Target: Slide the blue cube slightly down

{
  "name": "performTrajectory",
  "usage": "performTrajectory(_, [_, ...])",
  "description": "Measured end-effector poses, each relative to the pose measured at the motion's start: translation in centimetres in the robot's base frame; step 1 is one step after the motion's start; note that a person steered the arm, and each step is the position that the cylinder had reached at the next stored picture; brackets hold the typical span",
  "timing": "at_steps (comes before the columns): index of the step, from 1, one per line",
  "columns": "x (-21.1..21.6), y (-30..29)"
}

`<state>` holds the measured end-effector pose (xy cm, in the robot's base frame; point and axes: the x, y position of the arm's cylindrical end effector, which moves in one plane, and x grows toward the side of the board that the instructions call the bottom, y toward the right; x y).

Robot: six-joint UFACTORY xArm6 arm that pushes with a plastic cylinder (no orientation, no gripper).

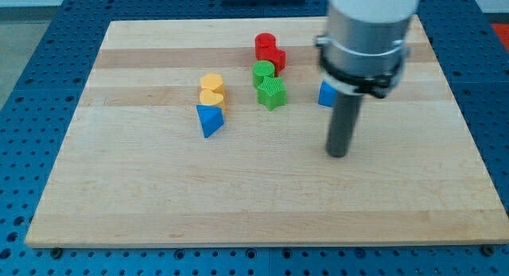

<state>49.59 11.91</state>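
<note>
The blue cube (326, 95) lies at the board's upper right, mostly hidden behind the arm's grey body; only its left part shows. My tip (338, 154) rests on the board below the cube, a short way toward the view's bottom, apart from it. The dark rod rises from the tip up to the grey arm body.
A blue triangular block (210, 120) lies left of centre, with two yellow blocks (211, 91) just above it. Two green blocks (270, 83) stand at centre, and red blocks (269, 51) above them. The wooden board (159, 196) ends near all view edges.
</note>
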Motion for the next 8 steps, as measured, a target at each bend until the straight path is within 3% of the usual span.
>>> performTrajectory(2, [-4.4,6.1])
performTrajectory(4, [-12.0,5.5])
performTrajectory(5, [-13.8,3.0])
performTrajectory(8, [-12.8,-0.2])
